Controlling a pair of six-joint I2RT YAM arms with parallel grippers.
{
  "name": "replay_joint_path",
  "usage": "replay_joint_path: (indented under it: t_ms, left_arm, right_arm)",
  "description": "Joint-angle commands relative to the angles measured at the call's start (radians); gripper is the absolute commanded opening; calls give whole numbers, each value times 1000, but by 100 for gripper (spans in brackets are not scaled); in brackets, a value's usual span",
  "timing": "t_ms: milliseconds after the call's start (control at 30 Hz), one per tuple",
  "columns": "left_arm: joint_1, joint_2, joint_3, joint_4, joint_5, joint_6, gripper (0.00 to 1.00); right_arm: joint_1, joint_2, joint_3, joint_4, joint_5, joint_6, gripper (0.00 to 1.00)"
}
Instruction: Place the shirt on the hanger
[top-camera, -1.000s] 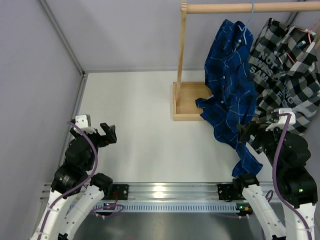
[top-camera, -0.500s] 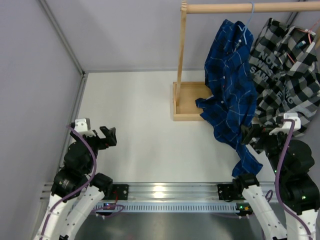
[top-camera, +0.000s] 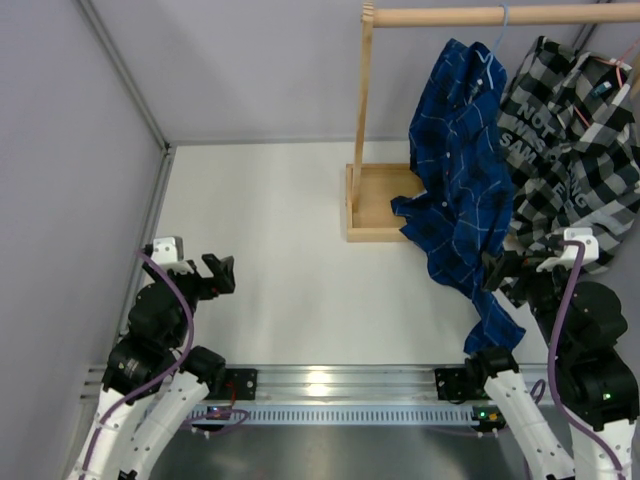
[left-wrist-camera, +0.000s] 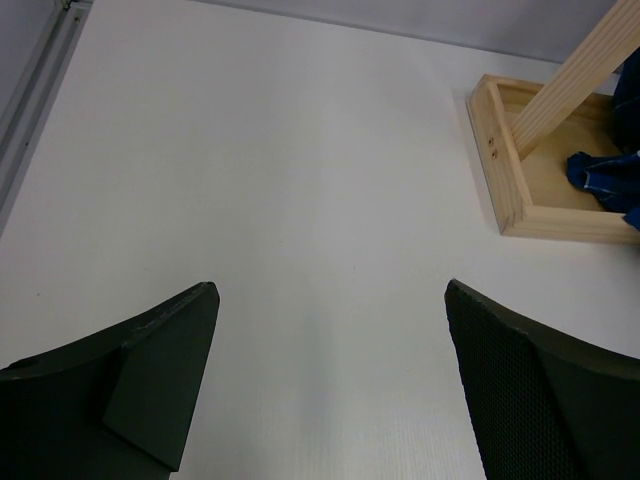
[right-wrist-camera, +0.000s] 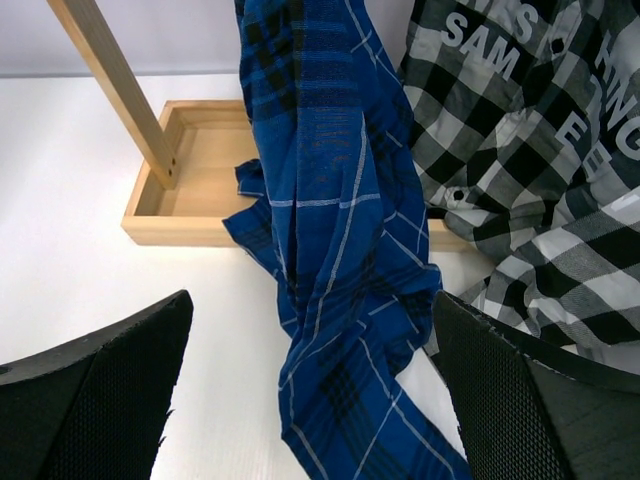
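The dark blue checked shirt (top-camera: 462, 170) hangs from the pale-blue hanger's hook (top-camera: 503, 22) on the wooden rod; the hanger's frame is hidden inside the shirt. Its lower end trails onto the table near my right arm. In the right wrist view the shirt (right-wrist-camera: 330, 230) hangs straight ahead, its tail lying between my open fingers. My right gripper (top-camera: 497, 270) is open and empty, just right of the shirt's tail. My left gripper (top-camera: 217, 274) is open and empty at the near left, far from the shirt; a bit of the shirt (left-wrist-camera: 605, 175) shows in its view.
A wooden rack with a rod (top-camera: 480, 15), an upright post (top-camera: 362, 100) and a tray base (top-camera: 378, 205) stands at the back. A black-and-white checked shirt with lettering (top-camera: 570, 140) hangs to the right of the blue one. Grey walls bound the left and back.
My left gripper has drawn back slightly toward its base. My right gripper has pulled back a little from the shirt's tail. The shirt has not moved.
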Motion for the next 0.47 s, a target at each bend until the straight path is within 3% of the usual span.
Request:
replay_joint_path:
  t_ms: [0,433]
  left_arm:
    - [6,-3,-9,42,26,15,98]
    - [4,-3,-10,43,31,17,98]
  right_arm:
    - [17,-13,2,5,7,-15,100]
    - [15,-10,2,2,-10,-24,100]
